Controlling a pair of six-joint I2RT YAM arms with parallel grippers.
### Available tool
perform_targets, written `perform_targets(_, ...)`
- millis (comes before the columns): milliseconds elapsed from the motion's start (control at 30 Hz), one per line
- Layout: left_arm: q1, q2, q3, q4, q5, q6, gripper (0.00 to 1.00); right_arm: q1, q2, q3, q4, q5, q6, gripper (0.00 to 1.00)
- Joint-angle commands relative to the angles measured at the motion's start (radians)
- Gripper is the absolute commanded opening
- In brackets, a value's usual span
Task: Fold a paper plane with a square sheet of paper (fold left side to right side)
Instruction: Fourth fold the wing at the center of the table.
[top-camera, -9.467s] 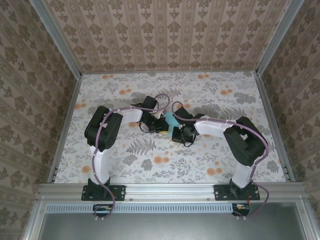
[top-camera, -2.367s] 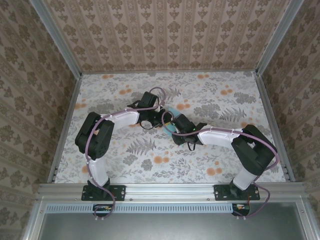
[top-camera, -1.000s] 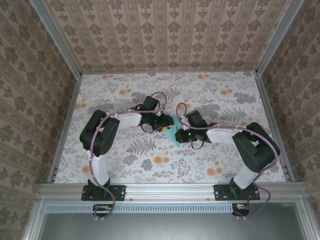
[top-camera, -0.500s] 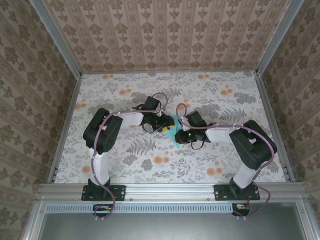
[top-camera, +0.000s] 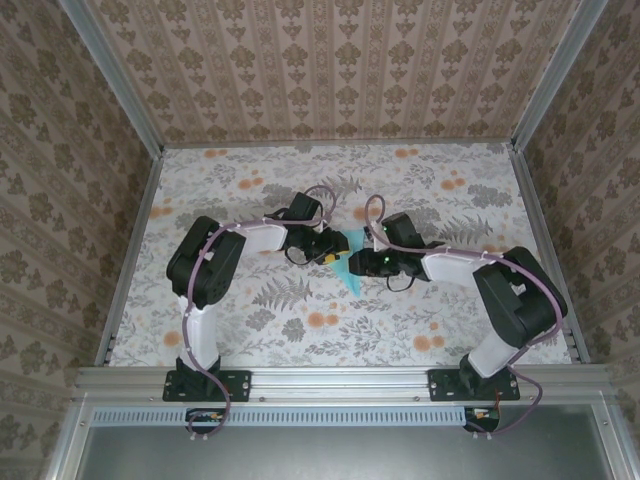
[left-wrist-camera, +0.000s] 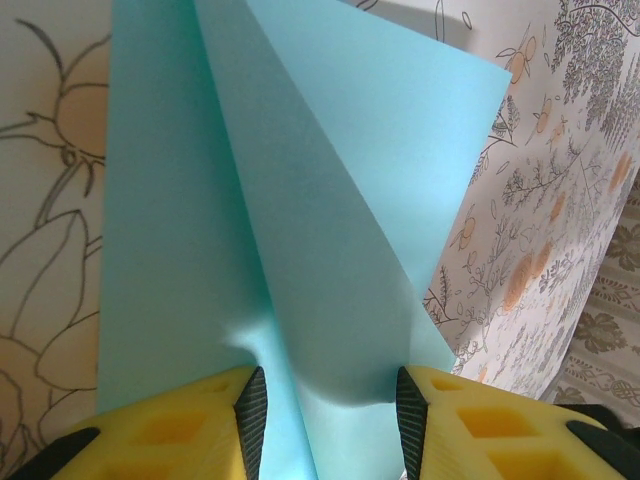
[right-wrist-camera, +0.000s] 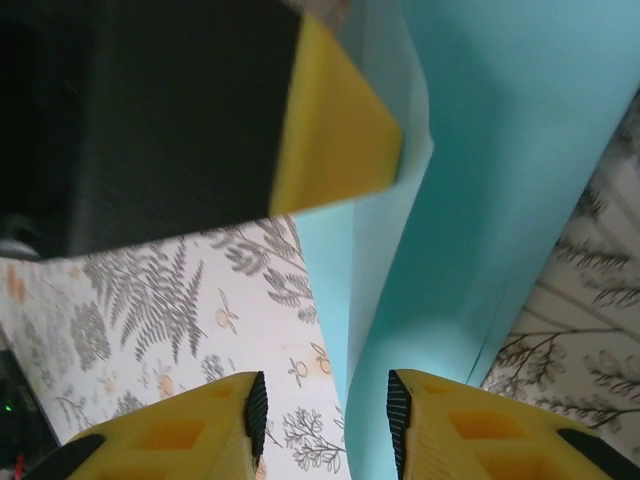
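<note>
Paper plane (left-wrist-camera: 300, 200), part-folded, seems pinned to the desk (left-wrist-camera: 50, 200) by my left pincer (left-wrist-camera: 325, 385), jaws apart astride its crease, steadying it; my right pincer (right-wrist-camera: 325, 395), also apart, brackets the raised flap.

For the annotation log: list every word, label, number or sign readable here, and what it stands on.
None readable. The paper is plain light blue; the table cover and the walls carry only floral patterns, no lettering.

paper plane (left-wrist-camera: 300, 200) cropped top and bottom, left wrist
</note>
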Motion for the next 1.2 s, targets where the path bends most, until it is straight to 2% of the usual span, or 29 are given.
perform_targets(0, 0.001, 0.016, 0.009, -0.076, -0.027, -0.001, 0.42, -0.035, -0.003, -0.005, 0.053, -0.063, 0.047, 0.40)
perform_targets(500, 0.001, 0.016, 0.009, -0.077, -0.029, -0.003, 0.42, -0.017, 0.140, 0.042, 0.119, -0.126, 0.103, 0.29)
perform_targets(833, 0.002, 0.011, 0.006, -0.081, -0.029, 0.000, 0.42, -0.014, 0.138, 0.055, 0.047, -0.066, 0.072, 0.02)
perform_targets(1167, 0.003, 0.011, 0.005, -0.084, -0.029, 0.002, 0.42, -0.031, 0.119, 0.077, -0.057, 0.010, 0.024, 0.01)
